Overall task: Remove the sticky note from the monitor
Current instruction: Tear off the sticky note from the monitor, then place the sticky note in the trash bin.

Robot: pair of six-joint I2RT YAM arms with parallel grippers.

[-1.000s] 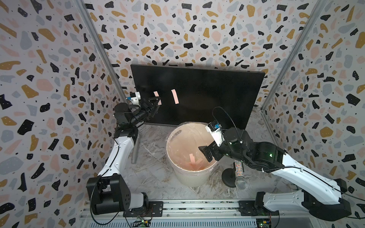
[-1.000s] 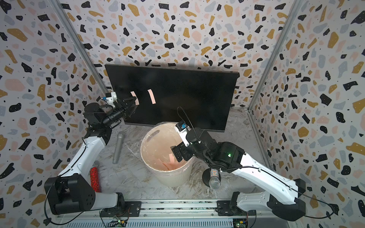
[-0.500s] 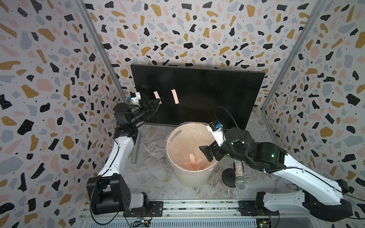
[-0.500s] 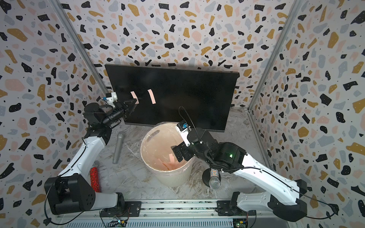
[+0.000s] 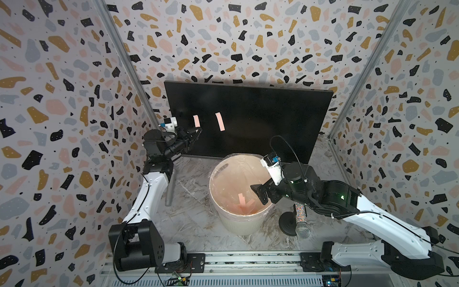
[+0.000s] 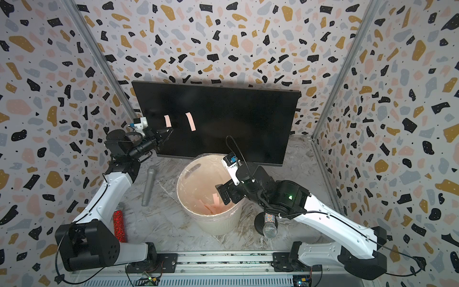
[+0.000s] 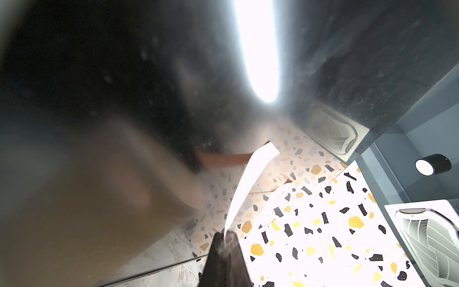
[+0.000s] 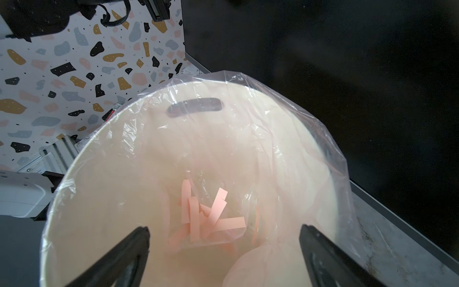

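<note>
Terrazzo-patterned walls close in a marbled counter [image 5: 193,218]. The monitor [image 5: 260,119] stands at 12 o'clock against the back wall, its screen dark. Two pink strips sit on the screen toward 9 o'clock: the sticky note [image 5: 196,121] and, just beside it toward 3 o'clock, a second pink strip [image 5: 220,121]. The left tool [image 5: 198,130] is clenched on the sticky note's lower end. In the left wrist view the sticky note [image 7: 248,179] bows from the pinched tips up to the glass.

At the counter's middle a white bin [image 5: 238,225] with a clear liner holds loose pink strips [image 8: 211,216]. The right tool [image 8: 224,228] hangs released over the bin's 3 o'clock rim, jaws wide, gripping nothing. A grey microphone [image 6: 148,186] lies at the bin's 9 o'clock, and a glittery microphone [image 5: 300,218] sits on a round stand at 4 o'clock.
</note>
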